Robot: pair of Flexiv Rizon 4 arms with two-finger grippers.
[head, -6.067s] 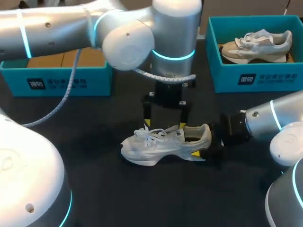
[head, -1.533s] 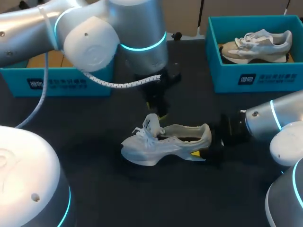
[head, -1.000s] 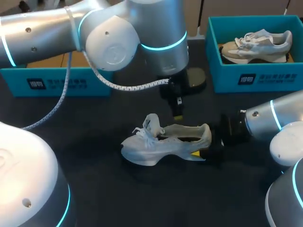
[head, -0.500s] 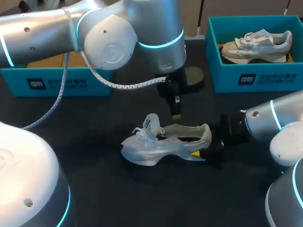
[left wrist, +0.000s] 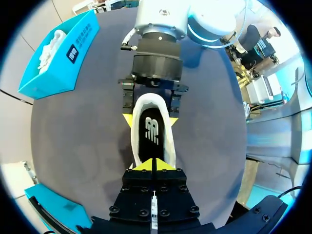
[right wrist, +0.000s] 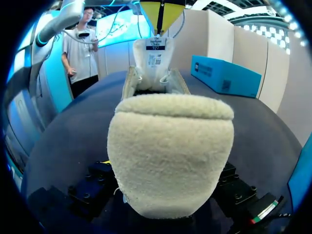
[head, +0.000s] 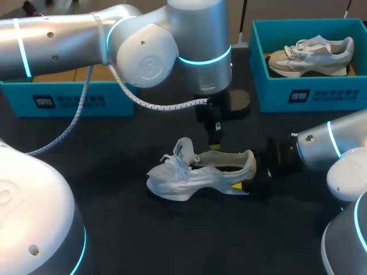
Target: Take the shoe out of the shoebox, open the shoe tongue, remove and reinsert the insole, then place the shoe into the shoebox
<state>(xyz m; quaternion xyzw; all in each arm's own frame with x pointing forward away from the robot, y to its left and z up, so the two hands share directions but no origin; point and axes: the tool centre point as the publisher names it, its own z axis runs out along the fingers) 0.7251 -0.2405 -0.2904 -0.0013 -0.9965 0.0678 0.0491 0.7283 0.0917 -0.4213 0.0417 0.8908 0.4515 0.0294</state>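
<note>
White shoe (head: 198,172) on dark table (head: 114,189), well apart from teal shoeboxes (head: 304,94) at far edge. Fuzzy rounded heel clamped by right gripper (left wrist: 150,118); left gripper (head: 214,139) pinched together above shoe mouth.

In the middle of the surface (head: 149,240), standing on its sole: shoe (head: 198,172), toe toward the left, heel toward the right. On either side of the heel and touching it, right arm's fingers (left wrist: 127,121), reaching in from the right. Just above the shoe near its opening, left arm's fingers (head: 214,138), pressed together. At the far left of the surface, partly behind the left arm, one shoebox (head: 69,98). At the far right, a second shoebox (head: 304,94), with another shoe (head: 312,54) inside, toe to the left. Both boxes well behind the shoe in the middle.
</note>
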